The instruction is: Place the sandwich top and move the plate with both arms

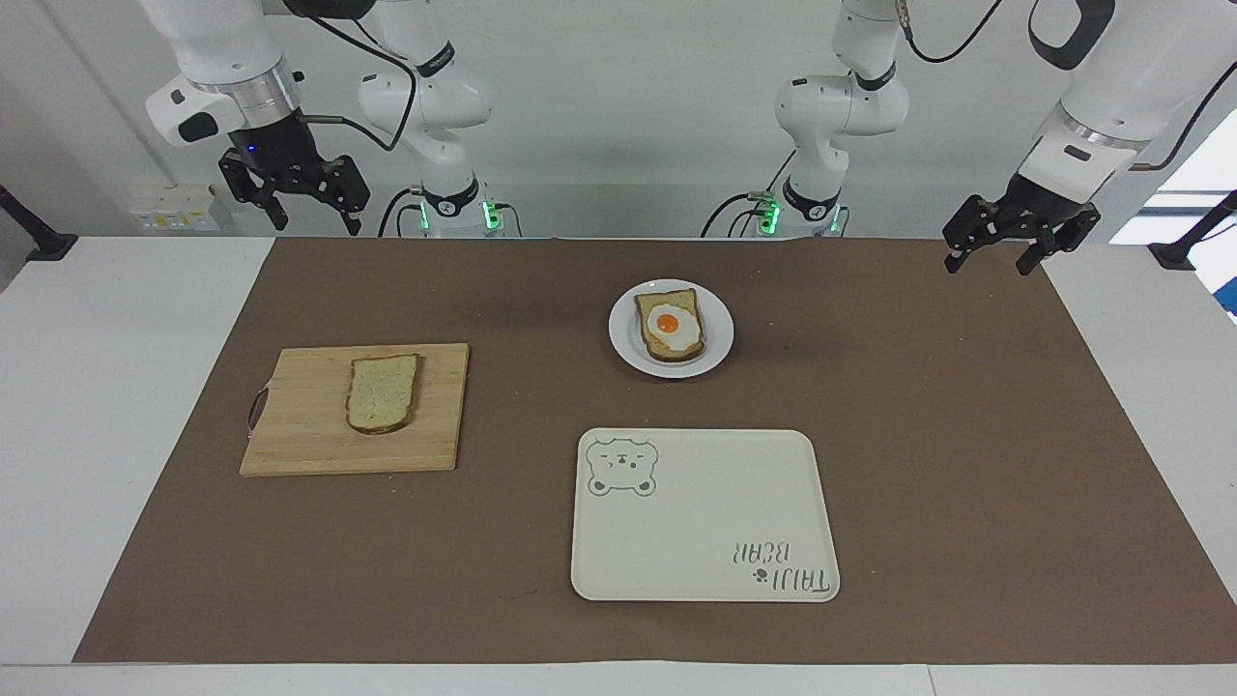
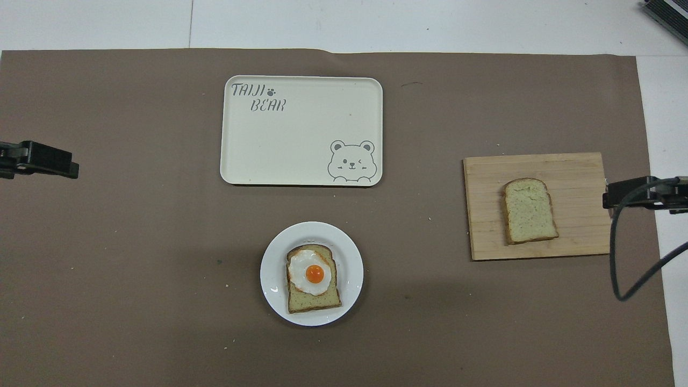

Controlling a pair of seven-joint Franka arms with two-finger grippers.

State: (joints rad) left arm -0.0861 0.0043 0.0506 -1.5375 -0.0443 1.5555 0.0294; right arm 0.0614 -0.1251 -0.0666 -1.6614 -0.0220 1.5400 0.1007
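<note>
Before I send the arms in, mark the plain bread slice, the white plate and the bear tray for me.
sandwich top (image 1: 384, 392): facing view, centre of the slice's pale crumb, on the cutting board.
plate (image 2: 352, 269): overhead view, bare white rim beside the egg toast.
tray (image 2: 301, 134): overhead view, bare cream middle.

Robotics laboratory test station.
Four white jointed arms (image 1: 425, 97) mount at a white counter (image 1: 116, 387) covered by a brown mat (image 1: 918, 435); exposed cables (image 2: 626, 258) and plain white walls surround it.

A white table (image 1: 116, 387) carries a brown mat (image 1: 483, 541), nothing else directly
</note>
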